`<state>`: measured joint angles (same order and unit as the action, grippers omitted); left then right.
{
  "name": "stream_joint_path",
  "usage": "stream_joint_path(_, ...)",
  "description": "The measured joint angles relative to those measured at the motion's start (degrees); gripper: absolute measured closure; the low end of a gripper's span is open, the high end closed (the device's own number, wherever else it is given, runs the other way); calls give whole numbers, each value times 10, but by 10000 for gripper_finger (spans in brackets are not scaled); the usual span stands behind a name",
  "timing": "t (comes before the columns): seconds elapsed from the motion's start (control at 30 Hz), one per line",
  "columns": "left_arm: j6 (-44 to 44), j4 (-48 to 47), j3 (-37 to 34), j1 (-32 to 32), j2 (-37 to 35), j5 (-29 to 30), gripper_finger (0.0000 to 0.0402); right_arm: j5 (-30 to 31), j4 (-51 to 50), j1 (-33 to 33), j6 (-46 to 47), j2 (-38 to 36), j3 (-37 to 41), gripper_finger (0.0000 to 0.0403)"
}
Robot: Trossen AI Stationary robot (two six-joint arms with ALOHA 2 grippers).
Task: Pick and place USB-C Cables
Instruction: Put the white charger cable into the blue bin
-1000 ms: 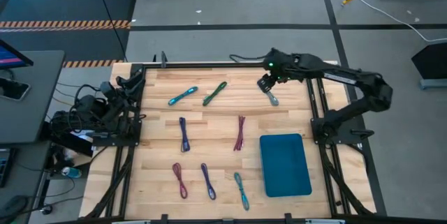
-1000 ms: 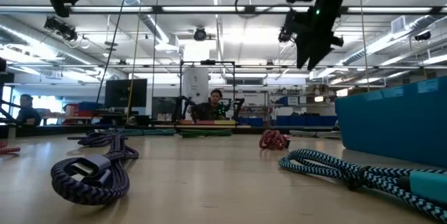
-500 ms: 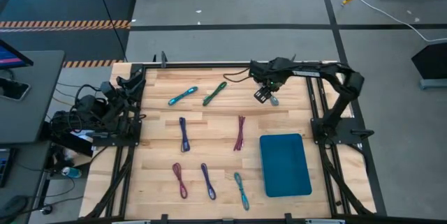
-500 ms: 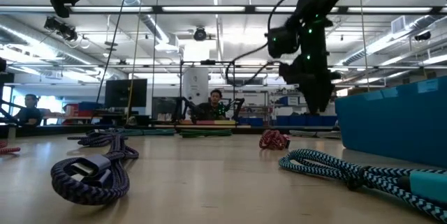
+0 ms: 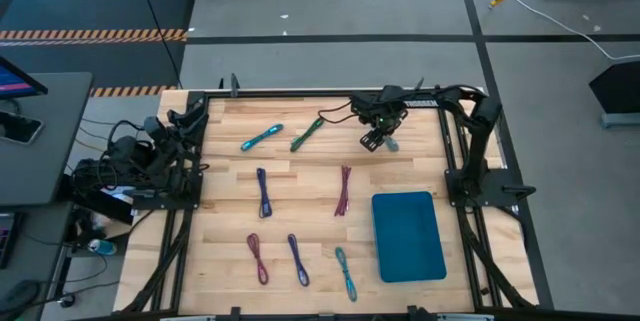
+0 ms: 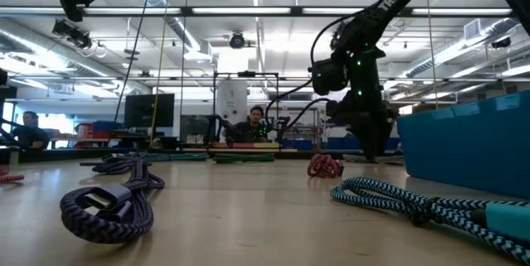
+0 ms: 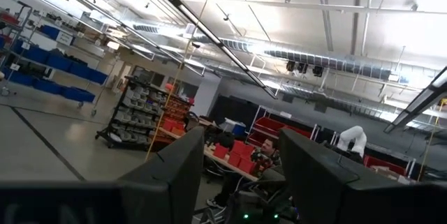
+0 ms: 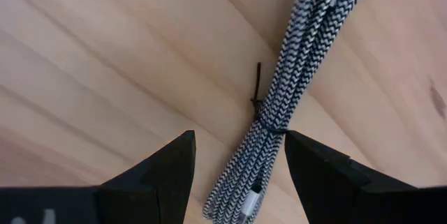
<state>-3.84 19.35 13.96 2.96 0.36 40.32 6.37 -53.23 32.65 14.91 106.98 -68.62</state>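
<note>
Several short cable bundles lie flat on the wooden table: teal, green, grey, blue, maroon, purple, another blue and another teal. My right gripper is low over the grey bundle, near the far right of the table. In its wrist view the open gripper has a finger on either side of the grey braided bundle, with clear wood showing between fingers and cable. My left gripper is open, parked at the far left corner.
A blue rectangular bin sits on the table's right side, nearer than the grey bundle; in the low view its wall rises at the right. Black frame rails edge the table. People sit in the room beyond.
My right gripper has come down from high above the table to just over it, drifting slightly toward the table's left and near side onto the grey bundle, while the arm folded in along the far right edge. No cable has moved.
</note>
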Motion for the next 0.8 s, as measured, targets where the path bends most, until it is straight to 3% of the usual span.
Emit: stream_joint_path(0.8, 0, -13, 0, 0, 0, 0, 207, -45, 46, 39, -12, -1, 0, 176)
